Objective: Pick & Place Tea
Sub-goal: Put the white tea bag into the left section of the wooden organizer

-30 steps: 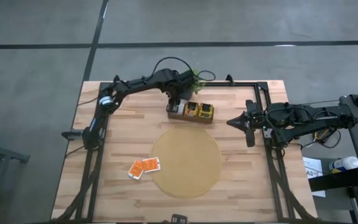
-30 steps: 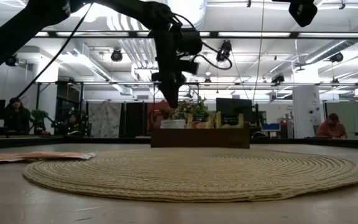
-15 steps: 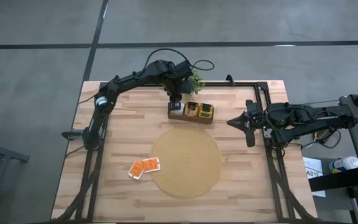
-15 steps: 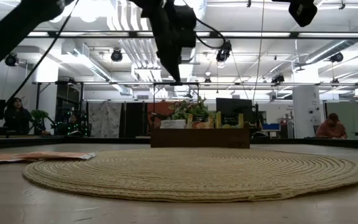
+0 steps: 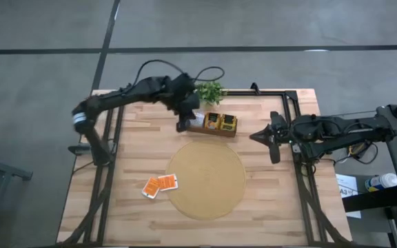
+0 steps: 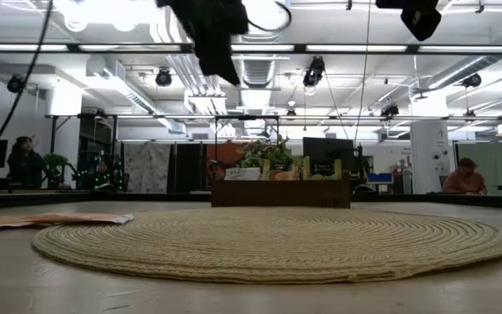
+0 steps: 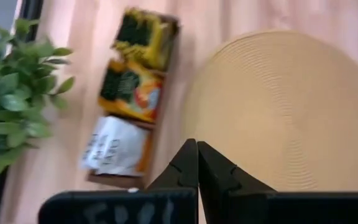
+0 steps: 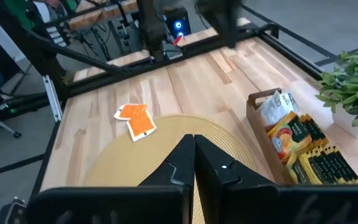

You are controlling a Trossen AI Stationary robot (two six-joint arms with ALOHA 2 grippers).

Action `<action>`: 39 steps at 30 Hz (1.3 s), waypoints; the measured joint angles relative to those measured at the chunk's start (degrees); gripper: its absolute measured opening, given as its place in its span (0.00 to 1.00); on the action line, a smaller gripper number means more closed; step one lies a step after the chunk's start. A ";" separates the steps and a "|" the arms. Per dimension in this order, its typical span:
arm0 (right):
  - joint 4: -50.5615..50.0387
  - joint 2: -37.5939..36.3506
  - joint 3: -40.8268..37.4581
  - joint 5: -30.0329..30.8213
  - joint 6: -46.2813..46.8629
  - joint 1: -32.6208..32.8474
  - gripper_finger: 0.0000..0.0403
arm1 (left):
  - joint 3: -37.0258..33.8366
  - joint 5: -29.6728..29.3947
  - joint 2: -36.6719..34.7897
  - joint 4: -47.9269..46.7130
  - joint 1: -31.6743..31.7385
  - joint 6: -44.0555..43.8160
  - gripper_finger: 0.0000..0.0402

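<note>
Wooden tabletop [image 5: 136, 151], seen from above: two orange-red tea packets [image 5: 160, 184] with white edging lie beside a round woven mat [image 5: 207, 180]; the left pincer [image 5: 182, 126], closed and empty, hovers by a wooden box [image 5: 214, 124] of yellow, dark-marked packets. At right, the right pincer [image 5: 273, 150] waits closed, empty. No lettering legible.

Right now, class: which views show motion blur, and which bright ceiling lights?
High view: the left arm is smeared by motion, while the tea box and round mat stay crisp. Left wrist view: the plant and tea box are soft and blurred. Low view: bright ceiling lights glare overhead, and the arm shows as a dark silhouette.
</note>
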 joint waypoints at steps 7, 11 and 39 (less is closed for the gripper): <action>0.35 3.78 0.00 -0.04 0.04 0.00 0.02 | -16.76 0.14 -14.99 8.29 -5.35 -6.70 0.00; 2.10 5.84 -0.02 -0.09 0.04 0.00 0.02 | -24.61 0.34 -22.69 11.70 -9.64 -12.15 0.00; 16.50 15.36 -0.07 -2.10 1.51 0.00 0.02 | -43.39 -14.10 -35.83 13.38 -45.11 -35.07 0.00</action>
